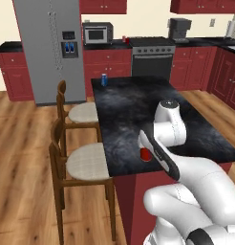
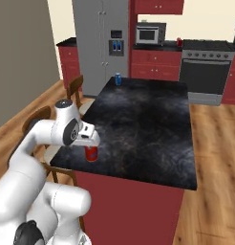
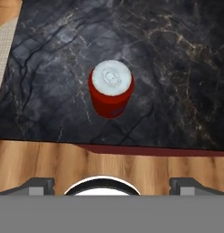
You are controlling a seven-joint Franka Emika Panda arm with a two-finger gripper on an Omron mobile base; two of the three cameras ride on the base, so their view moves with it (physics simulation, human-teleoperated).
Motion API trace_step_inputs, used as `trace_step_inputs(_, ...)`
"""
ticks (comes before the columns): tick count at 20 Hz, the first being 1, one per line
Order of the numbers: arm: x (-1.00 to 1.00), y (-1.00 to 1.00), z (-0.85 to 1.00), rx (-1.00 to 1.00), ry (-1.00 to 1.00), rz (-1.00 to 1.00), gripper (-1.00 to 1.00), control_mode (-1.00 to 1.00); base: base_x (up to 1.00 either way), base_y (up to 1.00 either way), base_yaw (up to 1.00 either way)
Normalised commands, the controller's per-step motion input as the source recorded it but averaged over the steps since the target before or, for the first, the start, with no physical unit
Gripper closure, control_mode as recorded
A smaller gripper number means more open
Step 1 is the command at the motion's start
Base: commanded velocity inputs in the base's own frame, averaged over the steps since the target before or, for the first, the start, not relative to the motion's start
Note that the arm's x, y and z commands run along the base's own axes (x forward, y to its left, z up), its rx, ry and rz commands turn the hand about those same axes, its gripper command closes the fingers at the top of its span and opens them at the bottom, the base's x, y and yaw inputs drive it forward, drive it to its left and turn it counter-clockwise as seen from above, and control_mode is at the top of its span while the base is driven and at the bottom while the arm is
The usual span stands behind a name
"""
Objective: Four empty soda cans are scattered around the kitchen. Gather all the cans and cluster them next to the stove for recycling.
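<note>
Hand view | pincer point(image 3: 112, 184) spread | red can point(image 3: 111, 88) upright below, seemingly untouched

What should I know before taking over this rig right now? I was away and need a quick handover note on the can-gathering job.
Gripper: open, empty, poised directly above the red can, fingers spread wide and not touching it.
Red can: upright near the island counter's near edge, under the hand.
Blue can: upright at the island's far end.
Another red can: on the back counter between microwave and stove, already close to the stove.
Fourth can: I cannot place it.
Done: nothing grasped. Left: grip this can, carry it beside the stove, then fetch the others.
</note>
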Motion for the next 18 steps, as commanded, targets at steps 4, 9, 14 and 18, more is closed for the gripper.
trace_step_inputs(4, 0.21, 0.02, -0.05, 0.00, 0.00, 0.02, -1.00, -1.00, 0.00, 0.00, 0.00)
trace_step_inputs(9, 0.22, 0.03, -0.08, 0.00, 0.00, 0.01, -1.00, -1.00, 0.00, 0.00, 0.00)
trace_step_inputs(14, 0.20, 0.00, -0.10, 0.00, 0.00, 0.01, -1.00, -1.00, 0.00, 0.00, 0.00)
trace_step_inputs(18, 0.19, 0.00, -0.11, 0.00, 0.00, 0.01, -1.00, -1.00, 0.00, 0.00, 0.00)
